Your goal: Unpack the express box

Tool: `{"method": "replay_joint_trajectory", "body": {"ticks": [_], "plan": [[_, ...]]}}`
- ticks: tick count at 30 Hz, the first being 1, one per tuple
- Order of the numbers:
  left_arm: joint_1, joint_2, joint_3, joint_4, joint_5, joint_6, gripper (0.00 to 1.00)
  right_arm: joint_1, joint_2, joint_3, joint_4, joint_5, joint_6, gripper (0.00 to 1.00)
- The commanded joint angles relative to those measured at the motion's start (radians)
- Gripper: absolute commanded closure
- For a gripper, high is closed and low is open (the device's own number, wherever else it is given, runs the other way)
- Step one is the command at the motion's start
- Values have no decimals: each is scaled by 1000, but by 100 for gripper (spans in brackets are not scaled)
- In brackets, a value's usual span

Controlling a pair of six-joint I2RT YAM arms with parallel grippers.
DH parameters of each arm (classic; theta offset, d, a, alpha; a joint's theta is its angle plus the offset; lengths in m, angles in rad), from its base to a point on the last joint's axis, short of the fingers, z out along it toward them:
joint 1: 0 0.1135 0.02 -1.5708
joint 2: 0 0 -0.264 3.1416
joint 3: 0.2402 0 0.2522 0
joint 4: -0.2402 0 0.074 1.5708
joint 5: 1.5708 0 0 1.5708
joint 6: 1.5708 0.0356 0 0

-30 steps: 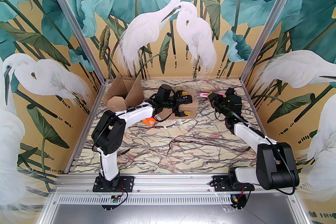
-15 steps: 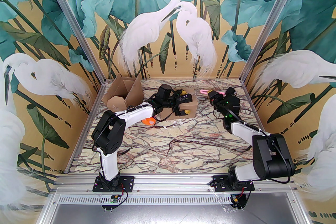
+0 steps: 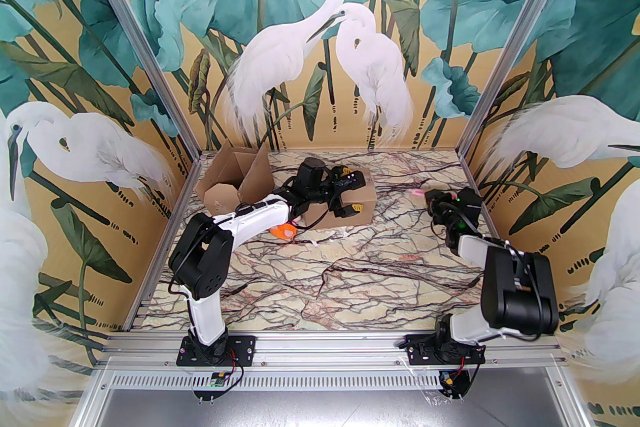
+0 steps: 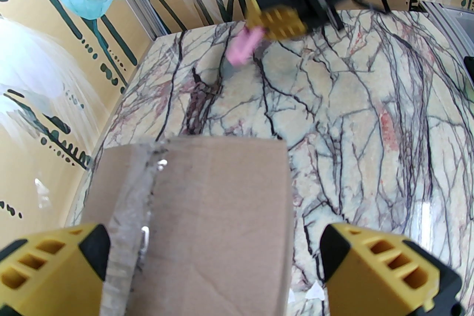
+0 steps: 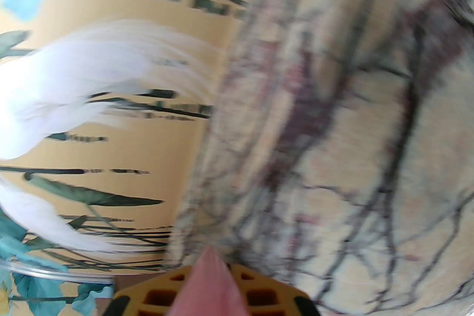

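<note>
Express box (image 4: 214, 214): one (plus one open carton (image 3: 234, 180)), one pink cutter (image 4: 243, 46).

On the table (image 3: 350, 275), a closed box (image 3: 367, 215) is set at mid-frame in the top view. An opened box (image 3: 235, 179) is placed to its left, a small item (image 3: 284, 231) at its lower left, and a cutter (image 3: 416, 191) to its right.

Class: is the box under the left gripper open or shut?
Shut: the box has its top flaps lying flat, meeting along a taped seam. Whether the tape is cut through cannot be told.
</note>
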Motion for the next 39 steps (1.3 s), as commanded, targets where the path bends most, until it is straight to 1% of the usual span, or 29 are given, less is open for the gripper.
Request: {"method": "replay_joint_trajectory", "body": {"ticks": [1, 4, 6, 7, 8, 9, 10, 12, 15, 16, 18, 19, 21, 23, 25, 27, 29, 33, 35, 37, 39], "plan": [[-1, -47, -3, -30, -49, -16, 1, -12, 101, -18, 9, -74, -38, 100], [-1, -69, -23, -35, -67, -15, 0, -23, 217, -4, 70, -124, -23, 100], [-1, -79, -33, -40, -83, -17, 0, -34, 284, -9, 149, -158, 12, 100], [-1, -85, -34, -44, -93, -21, 0, -37, 301, -22, 193, -157, 42, 100], [-1, -89, -36, -48, -102, -26, 1, -38, 309, -33, 225, -148, 55, 97], [0, -92, -36, -53, -112, -30, 0, -39, 307, -35, 217, -138, 52, 92], [-1, -94, -35, -62, -120, -33, 0, -39, 306, -21, 172, -133, 30, 84], [0, -94, -28, -75, -137, -46, 0, -44, 304, 7, 79, -130, -21, 71], [0, -96, -7, -100, -159, -76, 0, -54, 274, 10, 33, -115, -41, 50], [2, -96, 5, -112, -166, -89, 0, -59, 250, 11, 4, -110, -52, 31], [6, -93, 32, -146, -167, -112, 0, -64, 187, 17, -90, -76, -95, 7], [9, -90, 49, -162, -169, -128, 0, -65, 150, 25, -152, -56, -127, 0], [19, -84, 82, -183, -177, -179, 0, -69, 81, 33, -245, -25, -178, 1], [37, -66, 143, -231, -192, -263, 0, -74, 4, 31, -307, -5, -212, 1], [60, -29, 231, -314, -226, -342, 0, -75, -95, 28, -384, 18, -262, 1], [83, 7, 314, -392, -252, -402, 0, -75, -199, 44, -499, 56, -338, 1], [108, 45, 391, -459, -255, -455, 0, -75, -311, 45, -610, 96, -408, 1], [175, 139, 541, -575, -204, -553, 0, -74, -509, 28, -793, 128, -500, 1], [214, 190, 628, -641, -164, -607, 1, -66, -582, 3, -821, 66, -525, 1], [252, 239, 697, -697, -108, -664, 0, -25, -647, -21, -864, 39, -537, 1], [279, 269, 727, -714, -52, -702, 0, 26, -693, -41, -889, 24, -547, 1]]}}
